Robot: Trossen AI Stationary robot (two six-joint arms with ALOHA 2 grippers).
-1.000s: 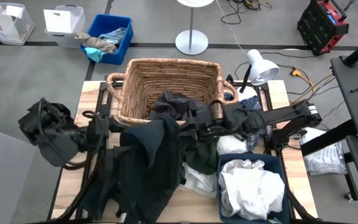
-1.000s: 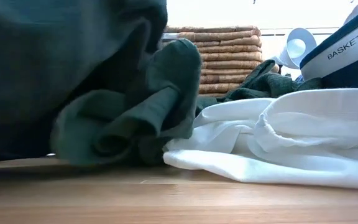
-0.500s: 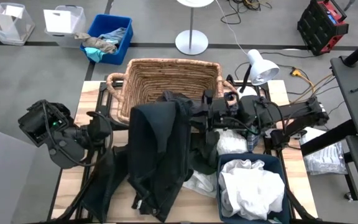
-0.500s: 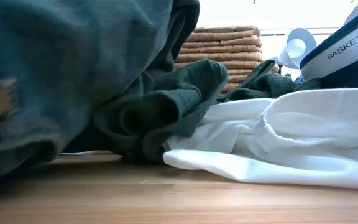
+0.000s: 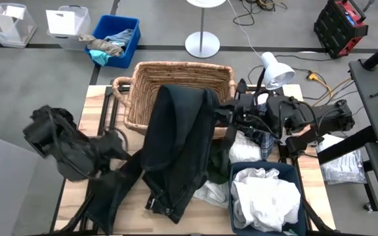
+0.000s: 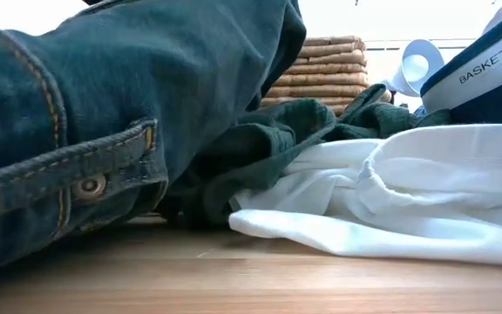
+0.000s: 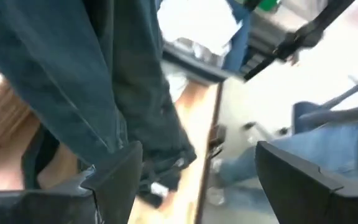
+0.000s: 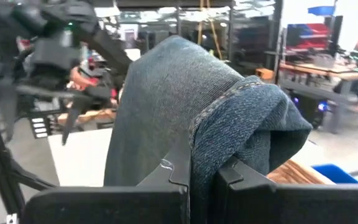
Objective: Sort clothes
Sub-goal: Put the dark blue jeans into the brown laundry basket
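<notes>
Dark denim jeans point(image 5: 176, 147): held aloft at the middle of the counter point(image 5: 94, 98), one end draped over the front rim of the wicker basket point(image 5: 182, 78), the other end trailing down toward 6 o'clock; the low view shows the waistband point(image 6: 90, 185) resting on the wood.
Long axis: runs roughly 12 to 6 o'clock in the high view, from basket rim to the counter's near edge.
Right end effector point(image 5: 225, 118): clenched on a fold of the jeans, seen pinched between its fingers in the right wrist view point(image 8: 229, 143); it sits at about 3 o'clock of the garment's upper end, just in front of the basket.
Left end effector point(image 5: 120, 141): released, fingers spread in its wrist view with denim hanging beside them, not gripped; it lies at about 9 o'clock of the jeans' mid-length.
Key relation: the basket lies at 12 o'clock from the gripped fold and touching distance away, so the right arm is the nearer one to carry the jeans in; the long tail at 6 o'clock will likely drag.
Other clothes: dark green garment point(image 6: 268, 144) and white garment point(image 6: 382, 201) lie on the counter at 4 o'clock of the jeans; more whites fill the blue bin point(image 5: 293, 172).
</notes>
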